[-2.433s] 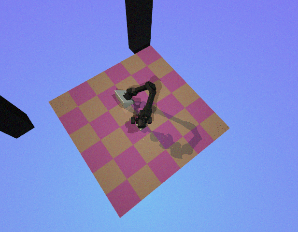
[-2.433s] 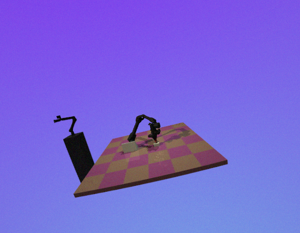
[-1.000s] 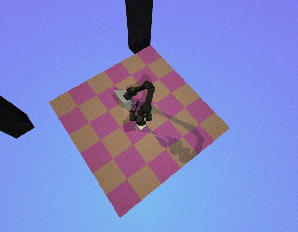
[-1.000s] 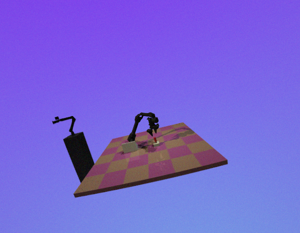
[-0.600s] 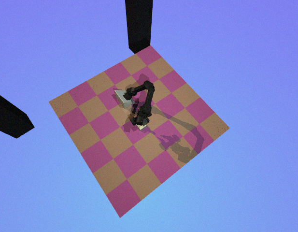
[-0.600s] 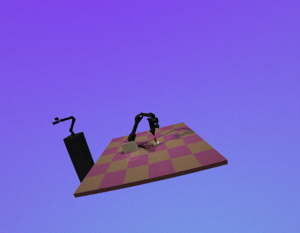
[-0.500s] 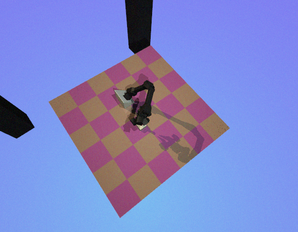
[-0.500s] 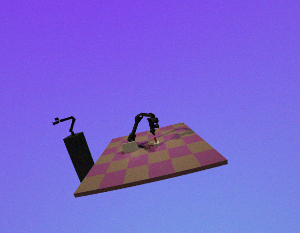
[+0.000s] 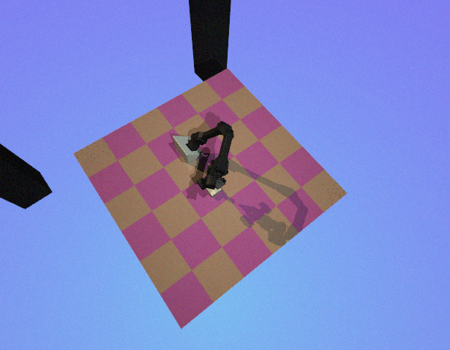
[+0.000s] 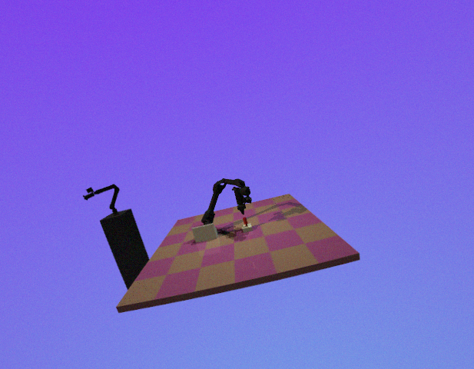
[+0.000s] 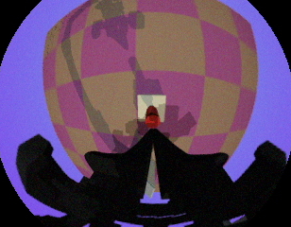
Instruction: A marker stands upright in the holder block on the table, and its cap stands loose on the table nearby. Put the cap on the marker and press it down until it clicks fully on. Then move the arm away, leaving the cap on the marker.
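- Jaws drawn together, tips meeting and nothing between them: that is how I see my gripper (image 9: 208, 183) (image 10: 242, 211) (image 11: 153, 131) in the wrist view. Just beyond my tips, at twelve o'clock, is the red cap (image 10: 244, 219) (image 11: 152, 122), apparently on the marker, with the pale holder block (image 9: 214, 192) (image 10: 247, 229) (image 11: 144, 102) behind it. How deeply the cap is seated I cannot tell.
- From the exterior view, I hang over the cap with a small gap, the block towards five o'clock from my tips. I judge the pressing step to be in hand: centre my closed tips over the cap, then push straight down until it clicks. Off-centre, I could slide down its side or tilt it. The white box (image 9: 183, 145) (image 10: 205, 233) stands towards eight o'clock, well apart, and the near edge of the table (image 9: 195, 240) (image 10: 237, 284) (image 11: 169, 43) lies farther off, so upward seems my safest way out afterwards.
- Seen from the top, my arm (image 9: 226, 149) bends over cap and marker, hiding them; the block peeks out towards five o'clock from me. The white box sits towards eleven o'clock, so I would retreat upward before swinging that way.
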`<state>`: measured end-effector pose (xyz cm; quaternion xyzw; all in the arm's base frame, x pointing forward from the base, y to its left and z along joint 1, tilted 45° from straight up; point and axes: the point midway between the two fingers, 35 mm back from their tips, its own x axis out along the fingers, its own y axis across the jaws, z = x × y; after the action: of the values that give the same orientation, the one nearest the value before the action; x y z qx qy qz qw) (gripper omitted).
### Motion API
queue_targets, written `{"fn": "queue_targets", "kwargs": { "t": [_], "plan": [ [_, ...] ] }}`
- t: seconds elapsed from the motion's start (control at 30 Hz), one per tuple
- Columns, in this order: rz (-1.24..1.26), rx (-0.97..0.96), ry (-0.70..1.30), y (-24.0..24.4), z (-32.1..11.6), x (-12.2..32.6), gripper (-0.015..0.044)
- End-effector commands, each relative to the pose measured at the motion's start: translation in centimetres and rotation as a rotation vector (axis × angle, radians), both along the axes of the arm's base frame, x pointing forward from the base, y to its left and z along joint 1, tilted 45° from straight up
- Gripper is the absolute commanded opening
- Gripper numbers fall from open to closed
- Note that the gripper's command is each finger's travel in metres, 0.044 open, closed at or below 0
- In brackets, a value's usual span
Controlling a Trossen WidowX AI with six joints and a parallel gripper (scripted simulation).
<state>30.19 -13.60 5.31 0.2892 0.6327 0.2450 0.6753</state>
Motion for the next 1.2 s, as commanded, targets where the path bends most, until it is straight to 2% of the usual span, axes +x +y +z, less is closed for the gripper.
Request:
{"fn": "queue_targets", "kwargs": {
  "t": [0.0, 1.17],
  "plan": [
    [0.003, 0.001, -0.005, 0.2, -0.2, 0.0, 0.0],
    [0.004, -0.007, -0.015, 2.3, -2.5, 0.5, 0.0]
  ]
}}
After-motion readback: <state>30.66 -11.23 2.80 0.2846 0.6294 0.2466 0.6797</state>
